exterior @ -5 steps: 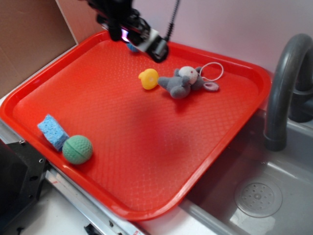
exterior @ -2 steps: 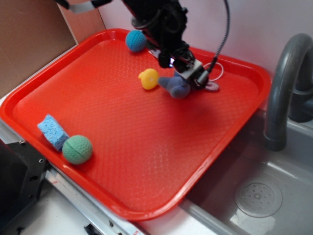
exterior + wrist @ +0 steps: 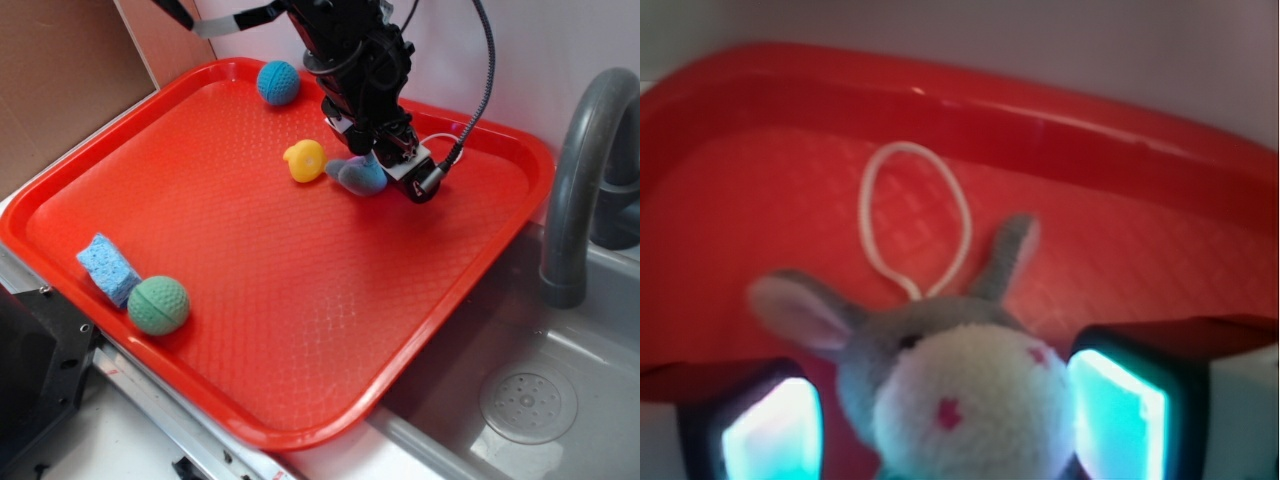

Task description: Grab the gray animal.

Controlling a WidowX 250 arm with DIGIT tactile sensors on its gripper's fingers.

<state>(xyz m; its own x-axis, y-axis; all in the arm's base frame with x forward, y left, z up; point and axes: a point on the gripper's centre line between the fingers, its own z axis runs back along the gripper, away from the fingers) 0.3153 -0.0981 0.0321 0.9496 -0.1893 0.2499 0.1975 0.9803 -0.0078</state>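
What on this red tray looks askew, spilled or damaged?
Nothing stands out. The gray animal sits between the tool's pads, string loop flat on the tray. The yellow duck, balls and blue sponge lie undisturbed.

High oblique exterior; close wrist view

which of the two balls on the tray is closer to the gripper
The blue ball, at the tray's far edge just left of the gripper. The green ball sits at the near-left corner beside the sponge.
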